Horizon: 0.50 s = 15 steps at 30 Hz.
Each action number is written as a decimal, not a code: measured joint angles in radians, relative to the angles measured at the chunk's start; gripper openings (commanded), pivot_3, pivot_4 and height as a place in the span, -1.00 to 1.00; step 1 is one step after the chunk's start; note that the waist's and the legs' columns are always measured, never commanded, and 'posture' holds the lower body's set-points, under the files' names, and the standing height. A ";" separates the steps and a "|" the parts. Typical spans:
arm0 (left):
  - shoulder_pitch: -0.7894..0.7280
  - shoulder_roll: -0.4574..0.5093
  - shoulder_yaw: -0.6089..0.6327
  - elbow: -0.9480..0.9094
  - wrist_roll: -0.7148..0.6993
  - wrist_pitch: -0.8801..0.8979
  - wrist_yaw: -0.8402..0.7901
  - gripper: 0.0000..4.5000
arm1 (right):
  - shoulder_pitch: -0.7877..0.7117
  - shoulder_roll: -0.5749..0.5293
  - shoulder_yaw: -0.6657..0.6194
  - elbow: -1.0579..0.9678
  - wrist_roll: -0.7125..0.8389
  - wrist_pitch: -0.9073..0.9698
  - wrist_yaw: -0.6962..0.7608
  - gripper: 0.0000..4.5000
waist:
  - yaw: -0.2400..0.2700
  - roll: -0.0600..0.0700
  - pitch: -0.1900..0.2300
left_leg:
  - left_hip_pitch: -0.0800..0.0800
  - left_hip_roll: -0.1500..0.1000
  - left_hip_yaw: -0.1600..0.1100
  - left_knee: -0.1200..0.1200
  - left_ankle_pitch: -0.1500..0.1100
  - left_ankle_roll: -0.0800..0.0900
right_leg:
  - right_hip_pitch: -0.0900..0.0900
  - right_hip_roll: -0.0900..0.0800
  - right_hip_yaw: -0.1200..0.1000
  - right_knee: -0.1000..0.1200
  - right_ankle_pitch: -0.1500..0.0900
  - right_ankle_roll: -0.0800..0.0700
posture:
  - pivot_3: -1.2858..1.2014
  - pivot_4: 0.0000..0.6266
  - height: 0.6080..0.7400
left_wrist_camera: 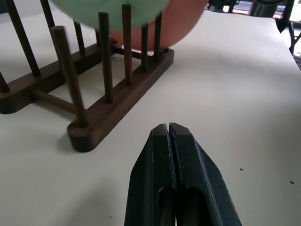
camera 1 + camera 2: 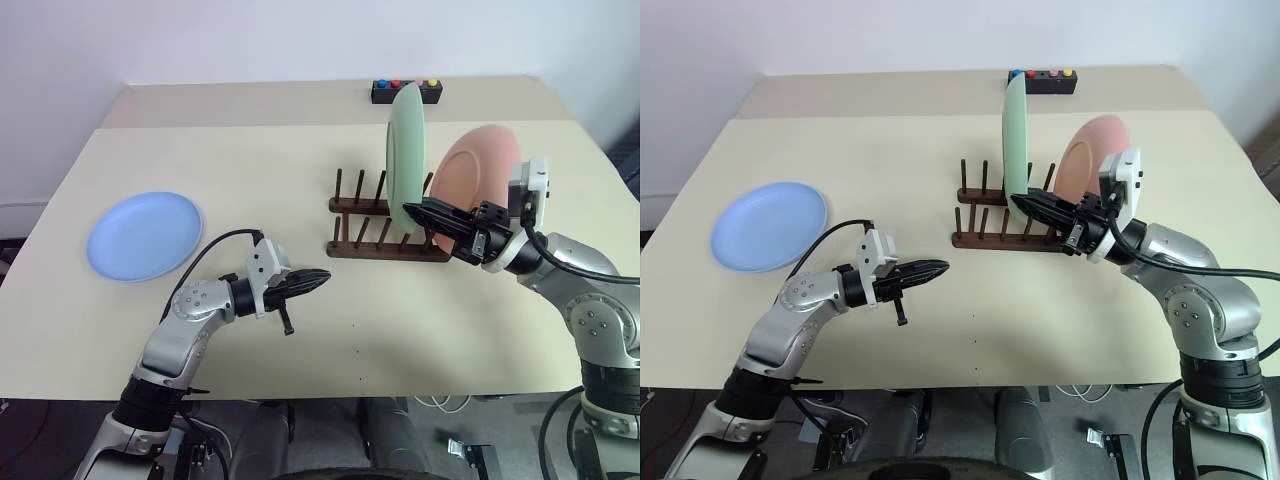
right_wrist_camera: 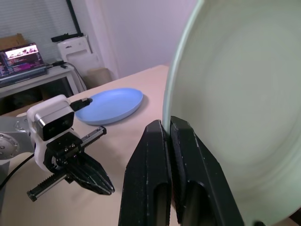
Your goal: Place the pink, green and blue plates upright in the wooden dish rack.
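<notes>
On beige table (image 2: pixel 420 330), right of centre: wooden dish rack (image 2: pixel 385 222) w/ green plate (image 2: pixel 407 148) upright between pegs, pink plate (image 2: pixel 478 172) leaning in slot behind it, toward rack's right end. Blue plate (image 2: pixel 145 235) flat on table, far left, well apart from rack. Right gripper (image 2: pixel 420 210) fingers pressed together, pinching green plate's lower rim. Left gripper (image 2: pixel 318 279) shut, empty, hovers over table near rack's front-left. Small black box (image 2: pixel 407 91) w/ coloured buttons at far edge.
</notes>
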 measured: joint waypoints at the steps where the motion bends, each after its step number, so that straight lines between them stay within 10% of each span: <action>1: 0.000 0.000 0.000 0.000 0.000 0.000 0.000 -1.00 | 0.000 -0.001 0.000 0.000 0.000 0.001 0.003 -0.98 | 0.000 0.000 0.000 | 0.000 0.000 0.000 0.000 0.000 0.000 | 0.000 0.000 0.000 0.000 0.000 0.000 | 0.03 -0.52 1.00; 9: 0.000 0.000 -0.001 0.000 0.001 0.000 0.000 -1.00 | 0.001 -0.004 0.000 0.000 0.000 0.004 0.016 -0.98 | 0.000 0.000 0.000 | 0.000 0.000 0.000 0.000 0.000 0.000 | 0.000 0.000 0.000 0.000 0.000 0.000 | 0.03 -0.52 1.00; 15: 0.000 -0.001 -0.002 0.000 0.002 0.000 0.000 -1.00 | 0.001 -0.004 0.000 0.000 -0.002 0.010 0.015 0.00 | 0.001 0.000 0.000 | 0.000 0.000 0.000 0.000 0.000 0.000 | 0.000 0.000 0.000 0.000 0.000 0.000 | 0.03 -0.52 1.00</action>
